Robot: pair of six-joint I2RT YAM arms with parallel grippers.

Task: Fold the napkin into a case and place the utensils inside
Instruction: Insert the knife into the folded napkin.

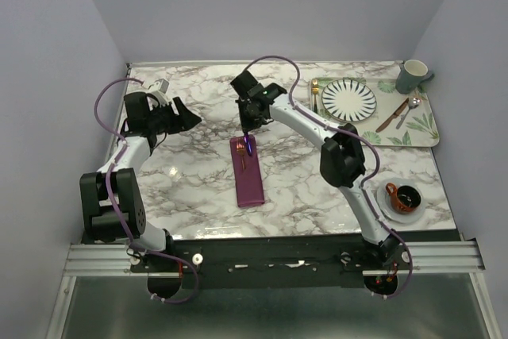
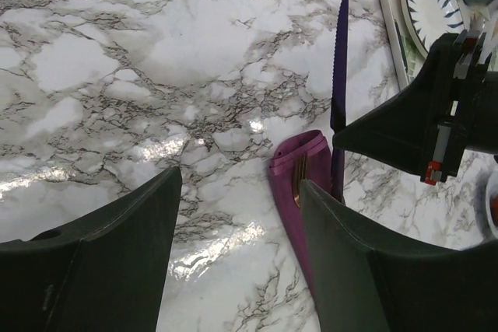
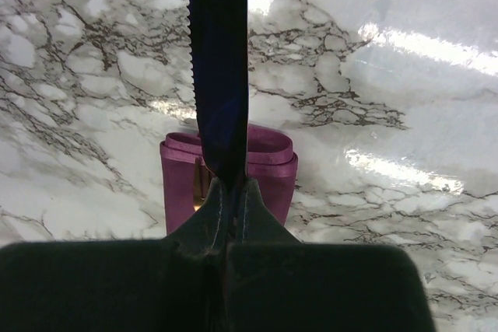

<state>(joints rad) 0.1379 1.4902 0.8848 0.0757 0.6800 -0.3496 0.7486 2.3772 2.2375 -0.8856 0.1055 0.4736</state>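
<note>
The napkin is folded into a narrow plum-purple case [image 1: 251, 176] lying mid-table. The copper fork [image 1: 243, 156] sits inside it, its tines showing at the open far end. My right gripper [image 1: 248, 134] is shut on the dark blue knife [image 1: 250, 146] and holds it at the case's mouth, blade pointing away. In the right wrist view the knife [image 3: 220, 75] runs up from the gripper [image 3: 232, 192] over the case [image 3: 268, 165]. My left gripper [image 1: 186, 117] is open and empty, left of the case. Its view shows the case [image 2: 292, 184], fork [image 2: 299, 180] and knife [image 2: 340, 75].
A patterned tray [image 1: 425, 129] at the back right holds a striped plate [image 1: 349, 99], a gold utensil [image 1: 315, 97], a silver spoon [image 1: 409, 109] and a brown knife [image 1: 390, 121]. A grey mug [image 1: 411, 77] stands at its far corner. A cup on a saucer [image 1: 405, 198] sits near right.
</note>
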